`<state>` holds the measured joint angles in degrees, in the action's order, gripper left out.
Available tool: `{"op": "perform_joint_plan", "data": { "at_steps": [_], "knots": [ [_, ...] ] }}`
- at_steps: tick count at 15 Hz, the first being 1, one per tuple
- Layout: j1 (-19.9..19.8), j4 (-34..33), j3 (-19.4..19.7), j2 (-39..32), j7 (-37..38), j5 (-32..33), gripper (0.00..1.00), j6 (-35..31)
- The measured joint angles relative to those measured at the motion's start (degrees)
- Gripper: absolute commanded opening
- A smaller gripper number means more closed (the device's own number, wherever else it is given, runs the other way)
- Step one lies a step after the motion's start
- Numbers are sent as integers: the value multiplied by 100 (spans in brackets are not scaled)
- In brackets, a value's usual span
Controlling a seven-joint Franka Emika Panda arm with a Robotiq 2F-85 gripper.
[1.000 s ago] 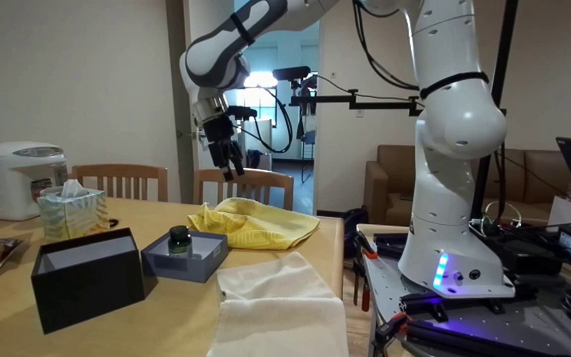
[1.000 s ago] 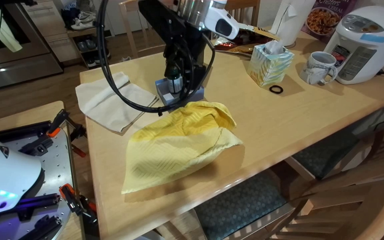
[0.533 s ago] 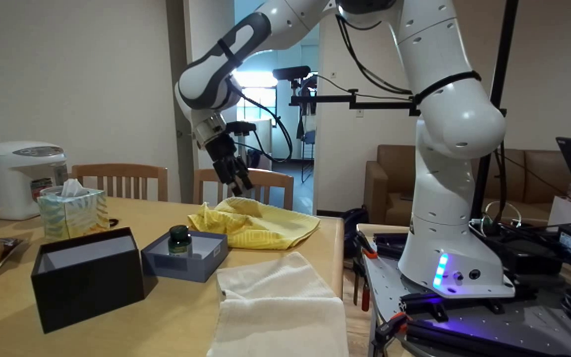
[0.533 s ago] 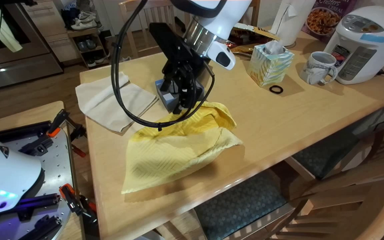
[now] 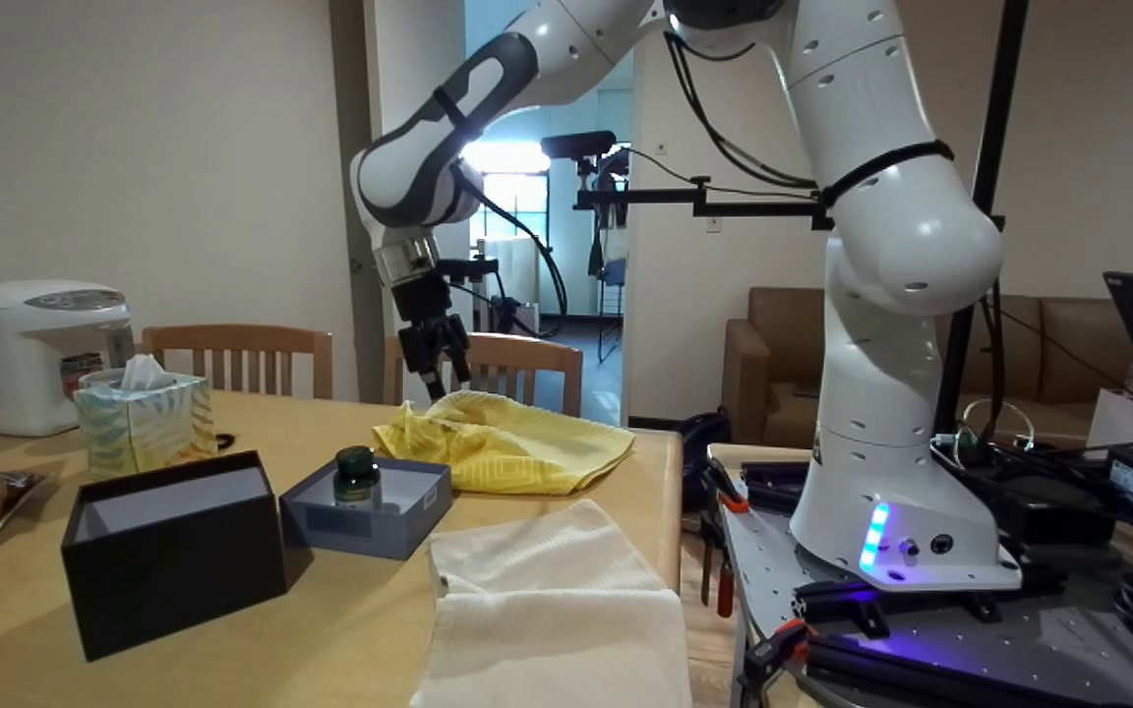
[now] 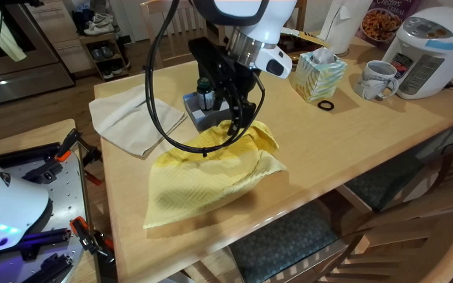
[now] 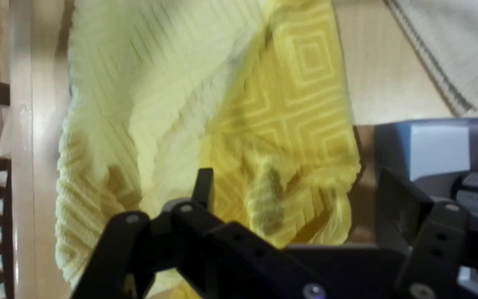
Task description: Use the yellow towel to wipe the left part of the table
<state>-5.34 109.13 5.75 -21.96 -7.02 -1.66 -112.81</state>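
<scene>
Yellow towel (image 6: 207,177) on desk (image 6: 348,129), in an exterior view long axis running lower left to upper right, pale corner pointing lower left, gripper (image 7: 297,182) spread apart above

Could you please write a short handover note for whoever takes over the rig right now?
Gripper: open, over the towel's yellow folds; contact is unclear.
Towel: rumpled and partly folded on the table, beside the low box where the bottle stands.
Done: gripper in place above the towel, no grip yet; whether any wiping has happened can't be told.
Left: grip the towel, then wipe the table's left part, probably best keeping clear of the bottle.
</scene>
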Motion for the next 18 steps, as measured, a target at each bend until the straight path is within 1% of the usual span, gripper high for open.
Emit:
{"op": "perform_joint_plan", "data": {
  "at_steps": [4, 5, 6, 8, 11, 13, 16, 18],
  "knots": [
    [-85, 339, 30, -393, 336, -50, 100, -1404],
    [-110, 442, 31, -533, 391, -58, 75, -1862],
    [-131, 541, 31, -686, 442, -74, 74, -2325],
    [-173, 663, 19, -999, 494, -175, 61, -3070],
    [-326, 733, -139, -1213, 494, -476, 41, -3773],
    [-468, 768, -289, -1210, 492, -689, 29, -4051],
    [-656, 870, -498, -1147, 490, -932, 9, -4368],
    [-692, 1006, -534, -1035, 490, -971, 1, -4493]
  ]
}}
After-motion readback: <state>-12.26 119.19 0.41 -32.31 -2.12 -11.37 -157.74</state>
